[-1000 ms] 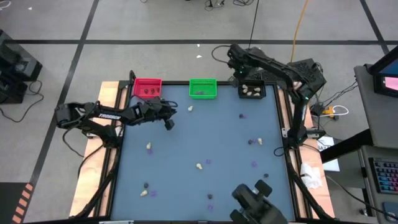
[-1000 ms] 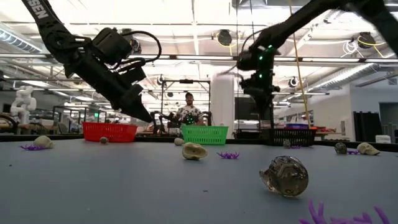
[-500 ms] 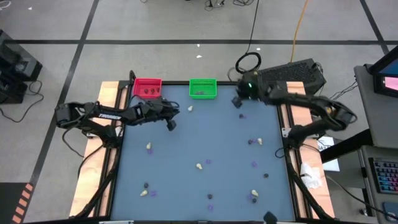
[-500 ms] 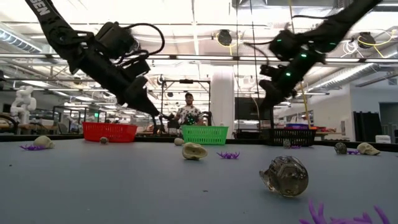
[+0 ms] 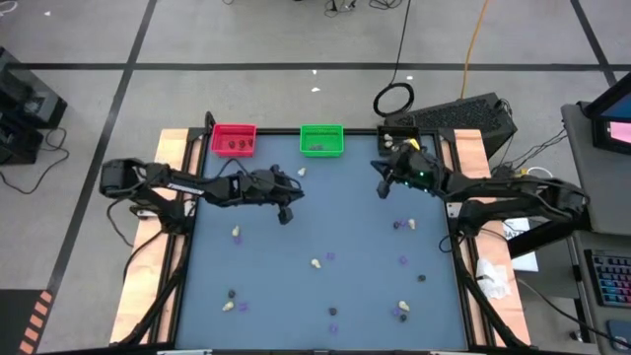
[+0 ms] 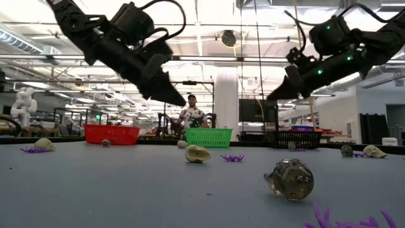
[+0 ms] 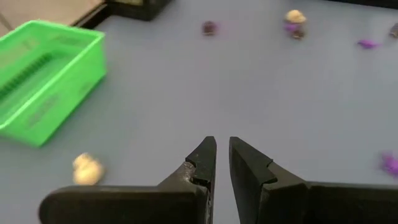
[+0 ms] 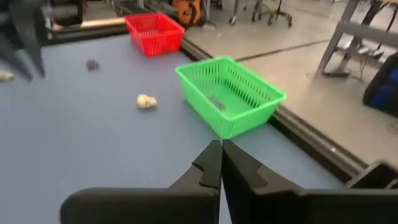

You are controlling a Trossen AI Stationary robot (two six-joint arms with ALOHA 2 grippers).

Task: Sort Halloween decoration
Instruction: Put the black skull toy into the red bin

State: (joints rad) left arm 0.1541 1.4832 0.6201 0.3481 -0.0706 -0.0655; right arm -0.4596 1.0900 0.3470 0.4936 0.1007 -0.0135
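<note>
Small Halloween trinkets lie scattered on the blue-grey table: cream lumps (image 5: 315, 263) (image 5: 238, 233), dark lumps (image 5: 421, 278) and flat purple bits (image 5: 402, 260). My left gripper (image 5: 286, 214) hangs above the table's far-left middle, right of a cream lump (image 7: 87, 169). Its fingers stand a narrow gap apart with nothing between them (image 7: 222, 152). My right gripper (image 5: 376, 166) hovers at the far right, near the green bin (image 8: 230, 93). It is shut and empty (image 8: 221, 149). Both point slantwise down, clear of the table.
The red bin (image 5: 234, 139) and the green bin (image 5: 321, 140) stand along the far edge, and the black bin (image 6: 297, 138) stands at the far right. A person (image 6: 192, 114) is in the room behind. In the low view a dark lump (image 6: 290, 179) lies close.
My right gripper has swung from above the black bin toward the table's middle, tipping from pointing downward to nearly level. My left gripper has gone toward the table's right and a little up, away from the red bin.
</note>
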